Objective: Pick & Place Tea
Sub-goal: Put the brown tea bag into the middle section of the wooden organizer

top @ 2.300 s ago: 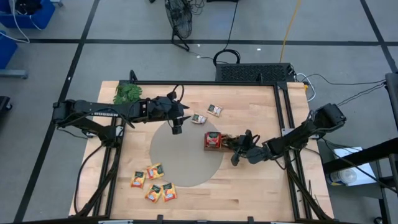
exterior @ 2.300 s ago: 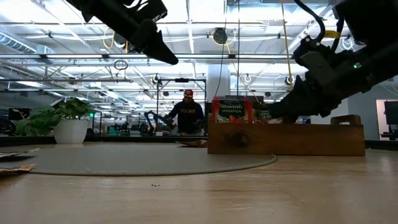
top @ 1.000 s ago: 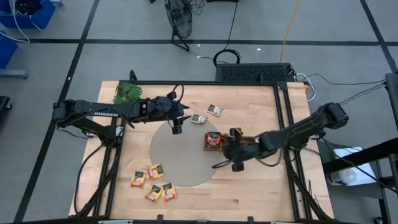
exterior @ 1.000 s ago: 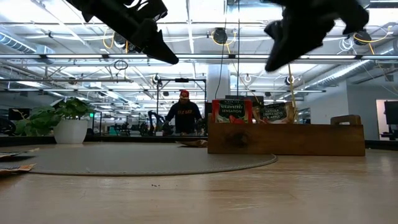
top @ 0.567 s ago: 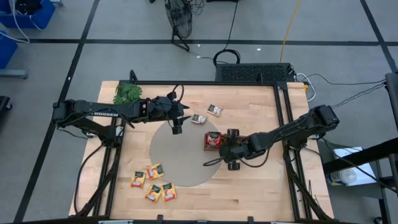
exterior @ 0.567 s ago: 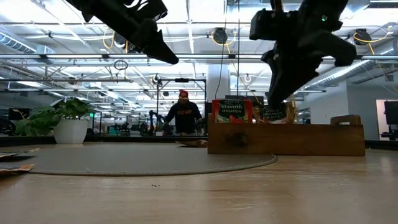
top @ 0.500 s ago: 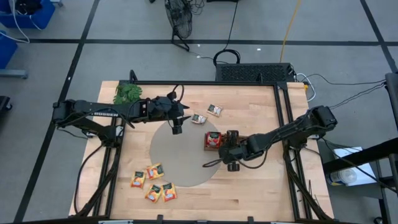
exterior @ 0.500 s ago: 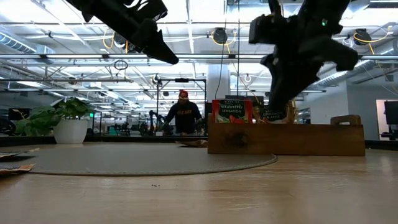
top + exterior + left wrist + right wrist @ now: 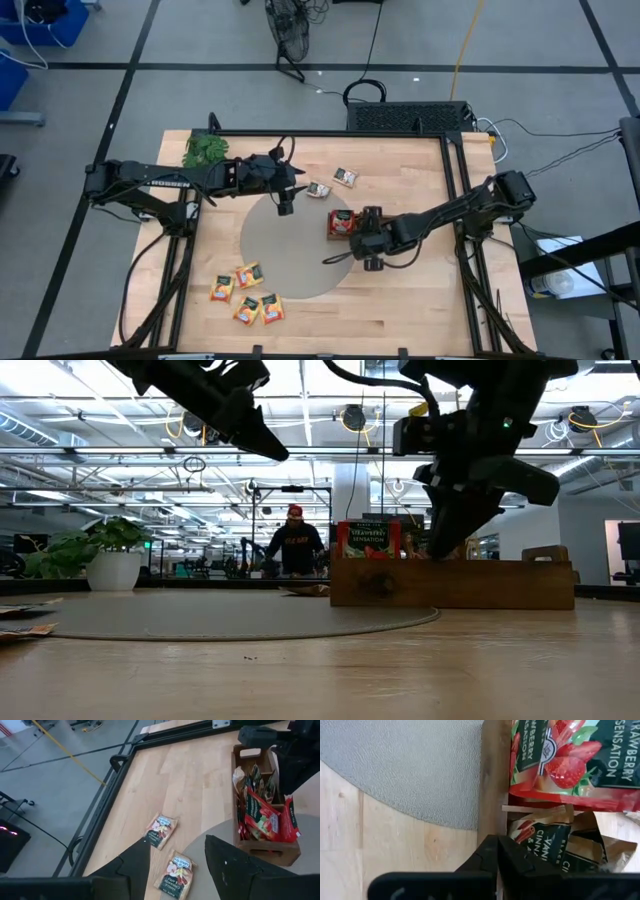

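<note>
Lying loose: four orange sachets [image 9: 246, 295]

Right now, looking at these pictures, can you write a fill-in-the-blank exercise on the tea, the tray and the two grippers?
1. The red strawberry sachets stand in the wooden ____.
2. The fingers of the right gripper are ____.
3. The left gripper hangs open above two loose ____ on the table.
4. The tray rests partly on the round grey ____.

Missing words: tray; shut; sachets; mat
</note>
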